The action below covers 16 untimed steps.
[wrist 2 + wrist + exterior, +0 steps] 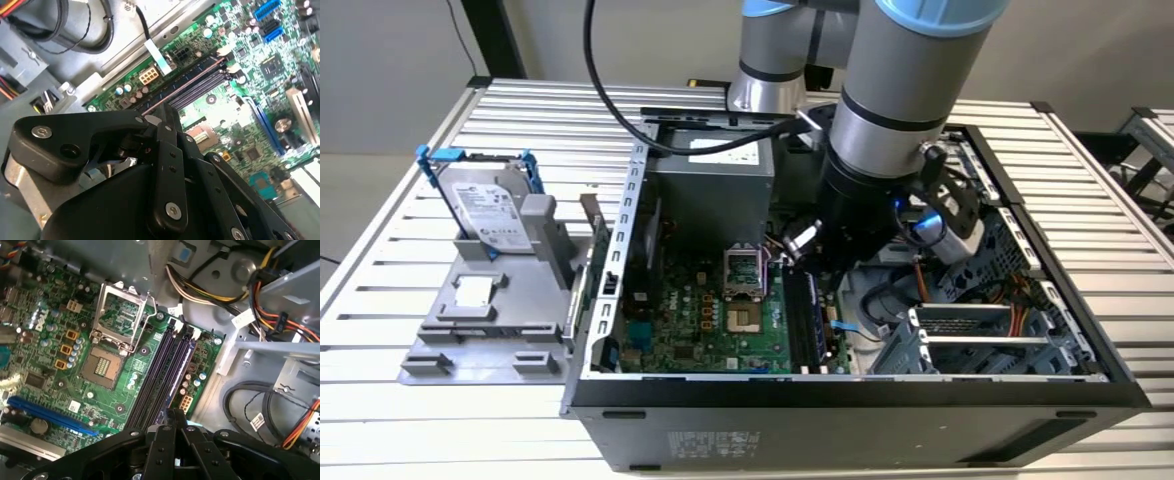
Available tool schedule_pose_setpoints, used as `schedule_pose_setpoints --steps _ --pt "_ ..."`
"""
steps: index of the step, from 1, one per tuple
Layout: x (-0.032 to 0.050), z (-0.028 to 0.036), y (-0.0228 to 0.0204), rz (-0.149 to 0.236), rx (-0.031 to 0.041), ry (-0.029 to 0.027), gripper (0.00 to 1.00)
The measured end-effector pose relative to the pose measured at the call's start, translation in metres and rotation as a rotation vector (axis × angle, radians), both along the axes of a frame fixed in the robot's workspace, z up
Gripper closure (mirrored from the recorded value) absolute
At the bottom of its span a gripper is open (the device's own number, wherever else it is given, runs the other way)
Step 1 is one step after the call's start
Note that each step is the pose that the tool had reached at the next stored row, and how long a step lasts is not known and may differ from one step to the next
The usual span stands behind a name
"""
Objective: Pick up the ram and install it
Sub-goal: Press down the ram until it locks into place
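Note:
The ram (pixel 181 360) is a thin dark stick seen edge-on, standing along the outermost of the motherboard's long black slots (pixel 157 370), on the side nearest the case's bare metal floor. In the second wrist view its top edge shows as a thin pale line (pixel 185 86) running away from the fingertips over the slots (pixel 202 92). My gripper (pixel 175 414) is shut on the stick's near end, fingers pinched together, as also seen in the second wrist view (pixel 159 119). In the exterior view the gripper (pixel 807 262) is low inside the open computer case (pixel 854 395), directly above the slots (pixel 803 325).
A silver hard drive in a blue bracket (pixel 487 205) stands on a grey holder at the exterior view's left, outside the case. Inside are the CPU socket (pixel 120 315), a grey power supply (pixel 714 170), bundled cables (pixel 260 290) and a metal drive cage (pixel 974 335) close to the arm.

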<state>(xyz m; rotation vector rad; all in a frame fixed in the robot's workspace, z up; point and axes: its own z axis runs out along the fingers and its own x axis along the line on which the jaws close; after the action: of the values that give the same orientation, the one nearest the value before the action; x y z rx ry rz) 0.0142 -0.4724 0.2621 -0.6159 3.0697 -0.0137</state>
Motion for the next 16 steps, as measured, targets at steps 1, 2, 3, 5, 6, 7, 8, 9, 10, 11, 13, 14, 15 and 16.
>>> schedule_pose_setpoints --steps 1,2,3,5,6,7,8,9,10,11,13,14,15,16 --pt "0.0 0.0 0.0 0.014 0.0013 0.0001 1.0" --pt "-0.0001 0.0 0.0 0.028 0.0031 0.0001 1.0" --pt "0.0 0.0 0.0 0.042 0.0052 0.0002 1.0" --pt "0.0 0.0 0.0001 0.07 0.0088 0.0002 1.0" --pt "0.0 -0.0001 0.0001 0.085 0.0098 0.0002 1.0" --pt "0.0001 -0.0001 0.0001 0.103 0.0102 0.0003 1.0" --pt "0.0 -0.0001 0.0001 0.122 0.0104 0.0004 1.0" --pt "0.0 0.0 0.0001 0.14 0.0105 0.0006 1.0" --pt "0.0 0.0 0.0001 0.158 0.0107 0.0006 1.0" --pt "0.0 0.0 0.0001 0.176 0.0108 0.0007 1.0" --pt "0.0 0.0 0.0001 0.212 0.011 0.0009 1.0" --pt "0.0 0.0 0.0001 0.23 0.011 0.001 1.0" --pt "0.0 -0.0001 0.0001 0.248 0.011 0.0011 1.0" --pt "0.0 -0.0001 0.0001 0.266 0.011 0.001 1.0"
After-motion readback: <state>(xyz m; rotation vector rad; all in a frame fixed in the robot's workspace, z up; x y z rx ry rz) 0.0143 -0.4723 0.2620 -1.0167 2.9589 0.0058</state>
